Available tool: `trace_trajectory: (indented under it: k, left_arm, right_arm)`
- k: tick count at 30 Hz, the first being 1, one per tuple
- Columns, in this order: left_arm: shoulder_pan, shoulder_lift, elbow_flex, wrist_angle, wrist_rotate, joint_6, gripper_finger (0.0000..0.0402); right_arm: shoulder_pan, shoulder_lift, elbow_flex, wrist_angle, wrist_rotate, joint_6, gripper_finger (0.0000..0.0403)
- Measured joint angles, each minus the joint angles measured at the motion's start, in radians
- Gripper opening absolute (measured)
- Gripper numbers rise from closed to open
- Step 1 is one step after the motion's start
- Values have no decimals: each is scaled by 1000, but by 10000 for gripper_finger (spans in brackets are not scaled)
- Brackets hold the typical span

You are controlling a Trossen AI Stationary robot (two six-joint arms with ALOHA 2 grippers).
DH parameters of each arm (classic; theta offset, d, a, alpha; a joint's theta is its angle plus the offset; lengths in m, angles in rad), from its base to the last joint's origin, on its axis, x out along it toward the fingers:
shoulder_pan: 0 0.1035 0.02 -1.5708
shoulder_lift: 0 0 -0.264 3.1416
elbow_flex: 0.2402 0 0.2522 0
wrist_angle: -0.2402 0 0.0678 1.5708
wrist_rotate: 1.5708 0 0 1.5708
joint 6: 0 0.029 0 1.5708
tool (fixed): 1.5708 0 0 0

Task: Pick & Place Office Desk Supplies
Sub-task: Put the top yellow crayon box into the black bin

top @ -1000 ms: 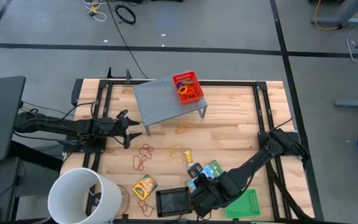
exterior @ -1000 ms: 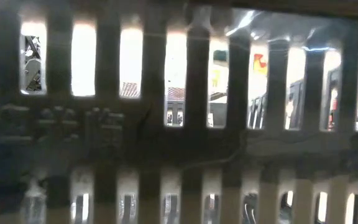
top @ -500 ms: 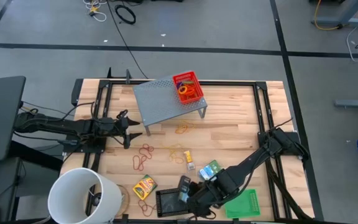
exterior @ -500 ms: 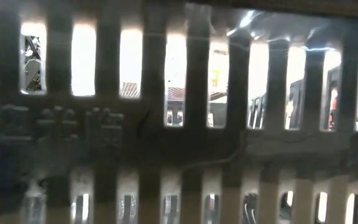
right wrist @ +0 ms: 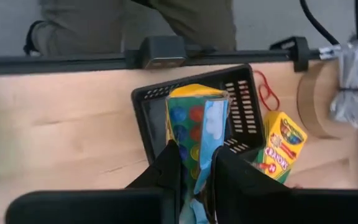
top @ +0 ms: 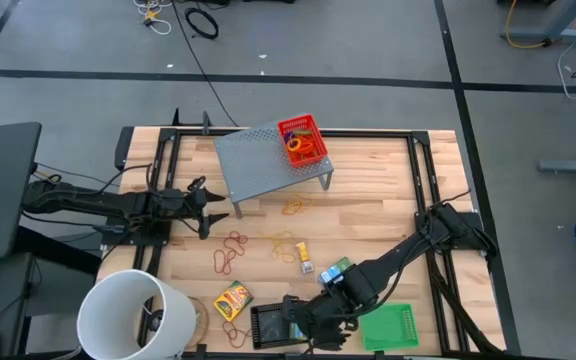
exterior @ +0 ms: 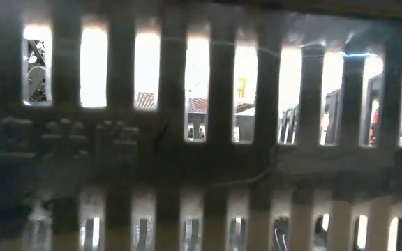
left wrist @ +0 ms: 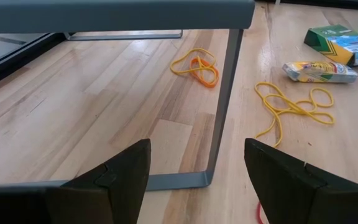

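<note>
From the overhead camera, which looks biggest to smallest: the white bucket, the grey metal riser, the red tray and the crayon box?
1. White bucket
2. Grey metal riser
3. Red tray
4. Crayon box

Over the last second the right gripper point(top: 298, 322) has swung from beside the green mesh tray point(top: 392, 328) toward the black mesh tray point(top: 271, 322), carrying a teal-green packet point(right wrist: 194, 134) pinched between its fingers point(right wrist: 166, 168). It now hangs over that tray's edge with the packet above the basket. The second teal-green packet point(top: 336, 268), earlier mostly exposed, now lies partly covered by the arm.
</note>
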Motion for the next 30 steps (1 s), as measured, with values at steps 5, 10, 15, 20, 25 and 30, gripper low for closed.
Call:
trace_trajectory:
  k: [5,10,15,20,25,30]
  left_arm:
    - [0,0,0,0,0,6,262]
    - [0,0,0,0,-5,4,262]
    - [0,0,0,1,-23,-13,262]
    - [0,0,0,1,-24,-10,262]
    - [0,0,0,5,-29,-6,262]
    - [0,0,0,6,-36,9,262]
  right_arm:
    - [0,3,-1,-41,4,-130,52]
    - [-11,6,-1,-85,-9,-210,52]
    - [-29,19,-1,-82,-42,-278,52]
    - [-42,44,-3,-60,-64,-329,52]
    - [-51,84,-2,-42,-100,-341,52]
    - [-58,118,-1,-44,-111,-341,52]
